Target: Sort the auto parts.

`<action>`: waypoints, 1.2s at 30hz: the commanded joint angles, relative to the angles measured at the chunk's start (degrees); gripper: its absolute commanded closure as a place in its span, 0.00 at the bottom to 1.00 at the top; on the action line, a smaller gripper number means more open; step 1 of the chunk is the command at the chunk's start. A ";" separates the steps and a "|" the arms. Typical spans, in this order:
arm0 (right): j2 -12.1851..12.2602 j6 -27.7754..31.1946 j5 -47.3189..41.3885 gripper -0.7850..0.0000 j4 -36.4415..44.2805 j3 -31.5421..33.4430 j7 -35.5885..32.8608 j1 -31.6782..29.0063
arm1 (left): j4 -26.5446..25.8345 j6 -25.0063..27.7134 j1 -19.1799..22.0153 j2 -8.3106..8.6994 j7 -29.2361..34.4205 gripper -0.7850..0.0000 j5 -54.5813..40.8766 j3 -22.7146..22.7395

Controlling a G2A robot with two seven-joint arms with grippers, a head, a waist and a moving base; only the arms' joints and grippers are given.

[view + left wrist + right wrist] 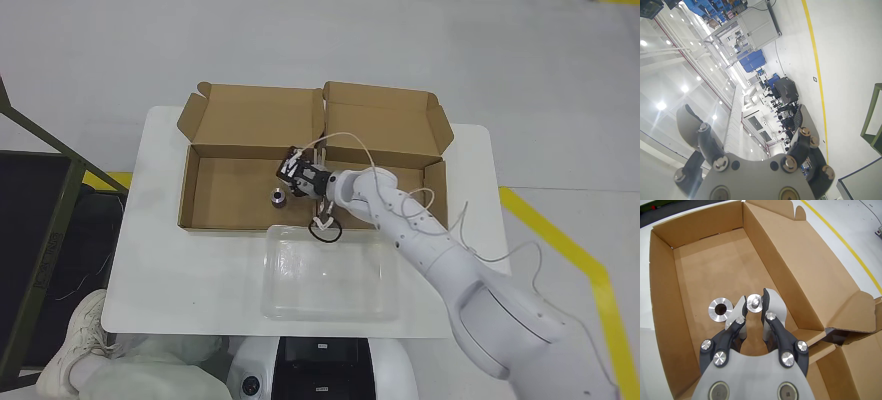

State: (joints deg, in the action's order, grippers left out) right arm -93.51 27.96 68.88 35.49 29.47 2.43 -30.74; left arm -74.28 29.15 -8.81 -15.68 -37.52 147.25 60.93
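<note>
The right gripper (754,306) is narrowed onto a small flanged metal part (754,305) and holds it by the rim inside the open cardboard box (672,313). In the top view, a metal bushing (277,198) stands on the box floor just beside this gripper, at about 7 o'clock from it. A clear tray (270,290) lies at 6 o'clock of the box, with a black ring (325,229) at the tray's 12 o'clock edge. The left gripper (743,111) is spread wide and points into the hall.
</note>
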 commanded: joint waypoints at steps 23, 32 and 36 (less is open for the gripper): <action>-3.90 1.06 1.24 0.72 -7.08 0.22 -0.56 2.58 | 0.00 0.00 0.00 0.00 0.00 0.00 0.00 0.00; -3.63 0.50 4.14 0.72 -4.59 0.86 2.24 2.48 | 0.00 0.00 0.00 0.00 0.00 0.00 0.00 0.00; -3.07 0.43 5.38 0.71 -2.37 1.54 2.99 1.94 | 0.00 0.00 0.00 0.00 0.00 0.00 0.00 0.00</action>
State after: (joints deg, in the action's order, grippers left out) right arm -96.72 28.37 73.96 32.55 30.85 5.29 -28.68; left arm -74.28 29.15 -8.81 -15.68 -37.52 147.25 60.93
